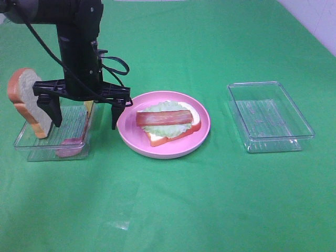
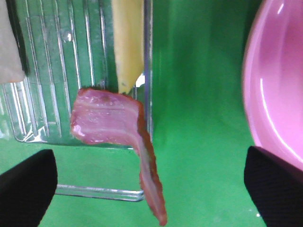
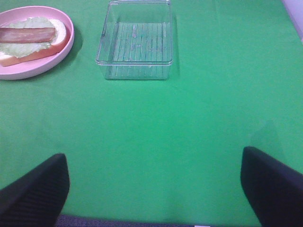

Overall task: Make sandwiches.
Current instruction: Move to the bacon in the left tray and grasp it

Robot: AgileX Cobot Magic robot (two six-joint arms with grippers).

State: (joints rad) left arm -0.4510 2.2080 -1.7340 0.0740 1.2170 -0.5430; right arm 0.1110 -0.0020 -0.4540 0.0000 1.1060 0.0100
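You are looking at the left gripper point(image 1: 84, 125) hanging over the left tray point(image 1: 31, 152), its jaws standing wide apart and gripping nothing. One finger is pointing down by the tray's nine o'clock end; the other is reaching down just outside the wall on the plate's side, close to the rim of the pink plate point(image 1: 126, 137).

The half-built sandwich point(image 1: 168, 126) is sitting in the middle of that plate. A bottom bread slice point(image 1: 163, 139) is carrying lettuce point(image 1: 165, 106), and a bacon strip point(image 1: 164, 116) is lying across the top, running from nine to three o'clock.

The other parts are lying in the left tray, which is sitting at nine o'clock from the plate. An upright bread slice point(image 1: 23, 100) is leaning at the tray's nine o'clock end, just beside one finger; a cheese slice point(image 2: 128, 42) is standing on edge against the three o'clock wall. A loose bacon strip point(image 2: 106, 120) is lying bent at the six o'clock end, part flat on the ribbed floor and part curving up by the same wall. In the left wrist view that loose strip is showing between the two fingers, untouched.

Your right gripper point(image 3: 154, 189) is showing only in its own wrist view, jaws spread wide with nothing between them, hovering over the green tablecloth point(image 3: 156, 123). The right tray point(image 1: 273, 145) is sitting at three o'clock from the plate, apart from it.
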